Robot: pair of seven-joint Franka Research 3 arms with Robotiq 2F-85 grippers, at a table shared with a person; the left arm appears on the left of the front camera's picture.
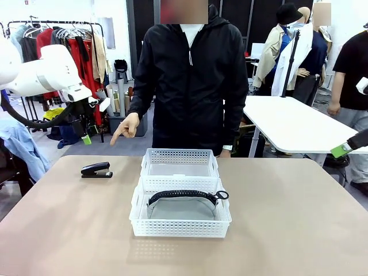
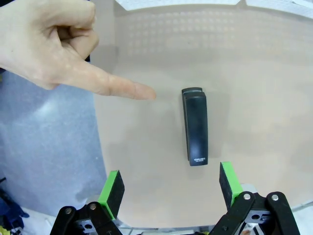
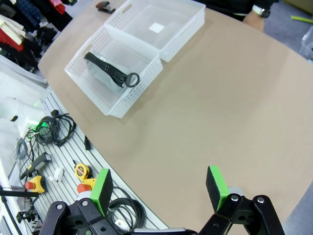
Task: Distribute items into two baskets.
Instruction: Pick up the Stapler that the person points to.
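Wide apart, left fingers (image 2: 111,192) over stapler (image 2: 195,127)

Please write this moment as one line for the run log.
left gripper: open, above stapler | right gripper: open, empty | pouch: in near basket | far basket: no item inside | person's hand: points at stapler
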